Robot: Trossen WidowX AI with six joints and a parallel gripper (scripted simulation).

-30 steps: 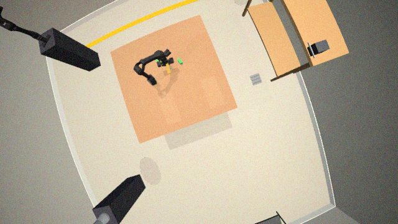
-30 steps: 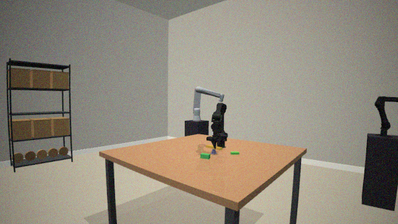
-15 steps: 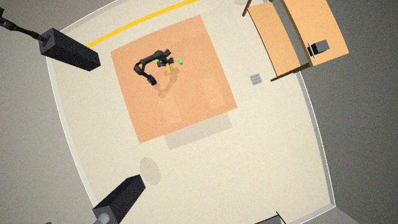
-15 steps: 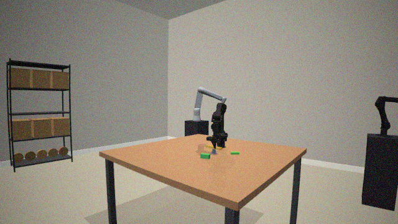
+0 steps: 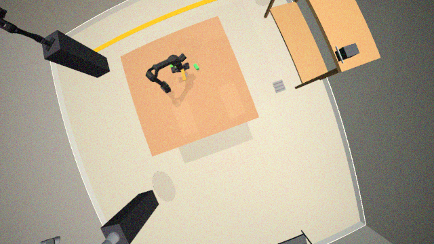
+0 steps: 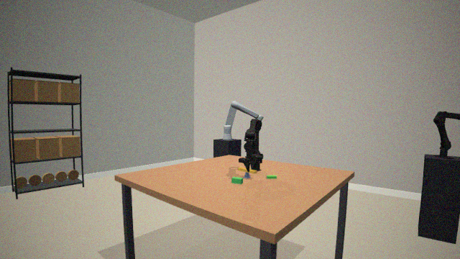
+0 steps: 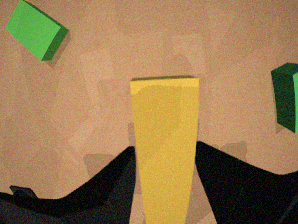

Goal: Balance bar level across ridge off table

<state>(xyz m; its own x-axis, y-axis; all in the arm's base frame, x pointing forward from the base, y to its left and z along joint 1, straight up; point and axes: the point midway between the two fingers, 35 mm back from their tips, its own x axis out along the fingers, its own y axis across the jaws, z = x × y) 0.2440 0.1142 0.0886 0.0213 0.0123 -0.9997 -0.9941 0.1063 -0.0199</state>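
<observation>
The yellow bar (image 5: 184, 76) (image 6: 254, 171) (image 7: 166, 115) lies lengthwise between my gripper fingers, its far end reaching out ahead in the wrist view. My gripper (image 5: 182, 70) (image 6: 248, 169) (image 7: 164, 149) is low over the table, its fingers parted just about the bar's width, one close on each side; no clear clamp shows. The small blue ridge (image 6: 247, 176) stands right under the bar and fingertips in the exterior view. The bar appears to cross above it; the contact is hidden, and I cannot tell whether the bar is level. The ridge is hidden in the wrist view.
A green block (image 5: 196, 66) (image 6: 237, 180) and another green block (image 5: 171, 66) (image 6: 272, 177) lie on the wooden table (image 5: 203, 118) (image 6: 201, 194), on either side of the bar. Both also show in the wrist view, at upper left and right.
</observation>
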